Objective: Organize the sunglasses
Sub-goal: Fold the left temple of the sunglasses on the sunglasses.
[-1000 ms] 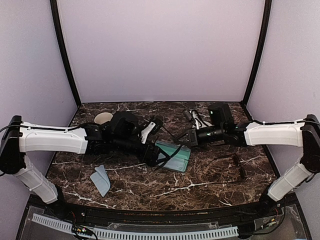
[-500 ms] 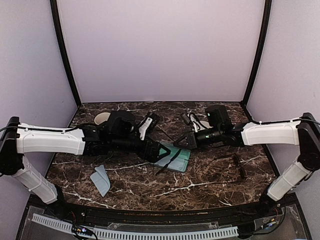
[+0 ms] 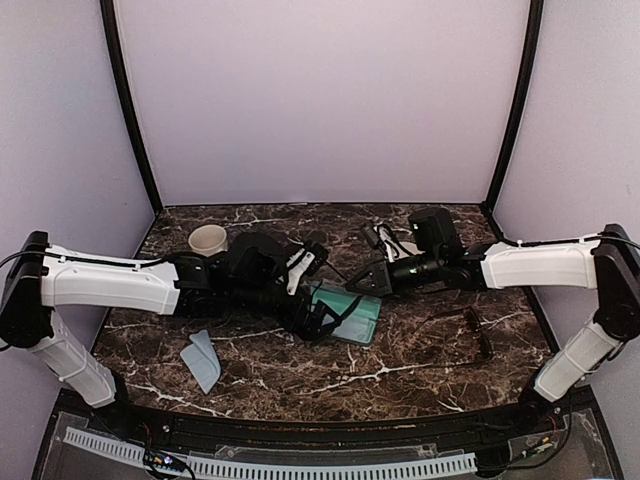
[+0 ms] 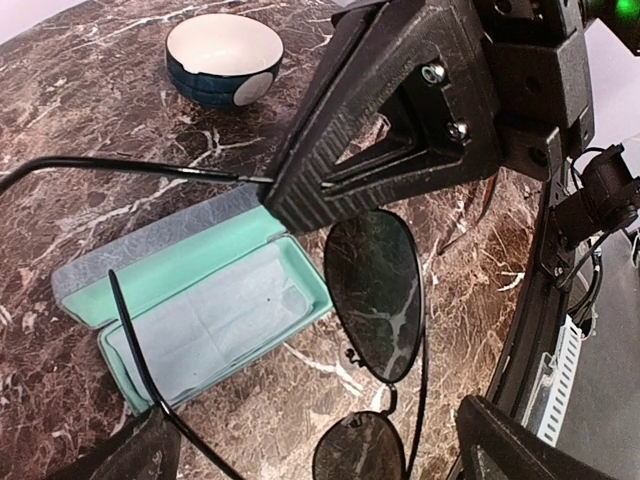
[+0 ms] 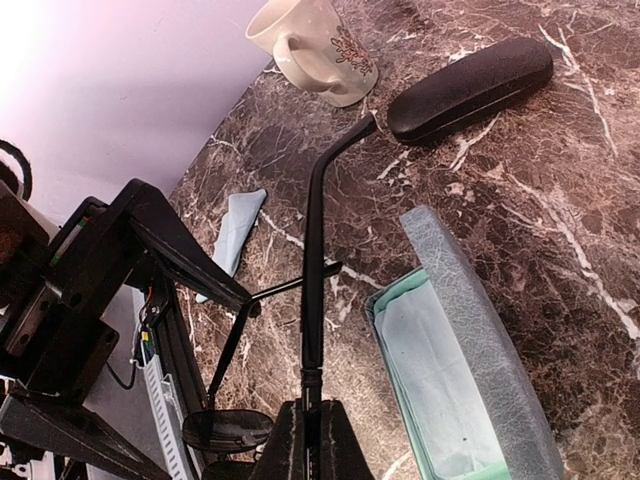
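- Table of dark, white-veined marble.
- Left gripper near table centre, fingers spread wide either side of the lenses; not gripping.
- Right gripper pinched tight on one thin arm of the sunglasses.
- Open teal case flat at table centre.
- Sunglasses raised above the case, between both grippers.
- Other sunglasses lying toward the right edge.

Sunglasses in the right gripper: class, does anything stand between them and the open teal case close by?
Nothing visible does. The right gripper holds the sunglasses by one folding arm, close beside the open case. The case's lid lies back and its tray shows only a pale lining.
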